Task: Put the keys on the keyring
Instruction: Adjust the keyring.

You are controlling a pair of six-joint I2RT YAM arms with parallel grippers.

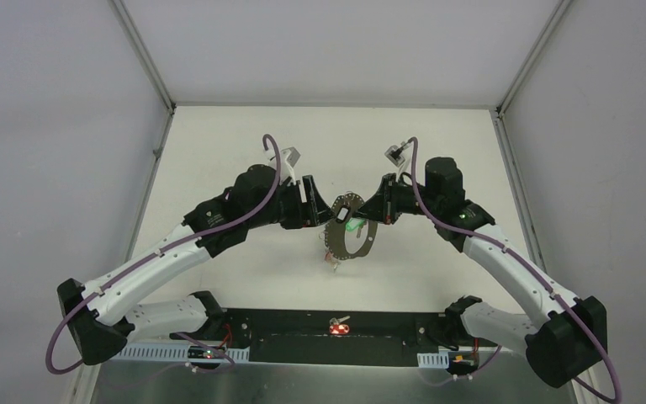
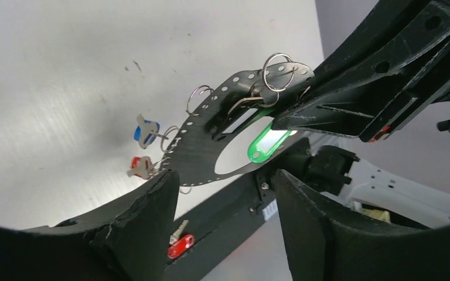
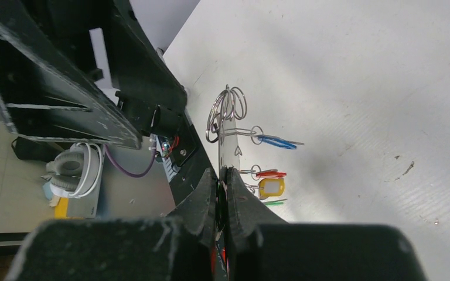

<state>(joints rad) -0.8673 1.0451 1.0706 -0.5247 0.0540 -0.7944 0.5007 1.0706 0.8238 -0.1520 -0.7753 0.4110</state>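
The keyring (image 1: pixel 349 233) is a wide flat grey loop with small holes along its rim, held above the table. My right gripper (image 3: pixel 222 178) is shut on its edge (image 3: pixel 228 143). From it hang a blue key (image 2: pixel 145 130), a red key (image 2: pixel 140 168), a green tag (image 2: pixel 268 142) and thin split rings (image 2: pixel 278 70); the right wrist view also shows a yellow tag (image 3: pixel 271 187). My left gripper (image 2: pixel 222 187) stands open just left of the ring (image 2: pixel 202 149), nothing between its fingers. Another red key (image 1: pixel 339 326) lies on the black base bar.
The black base bar (image 1: pixel 303 341) runs along the near edge between the two arm bases. White walls (image 1: pixel 328 50) enclose the table at the back and sides. Beyond the table edge, headphones (image 3: pixel 73 172) and cables show in the right wrist view.
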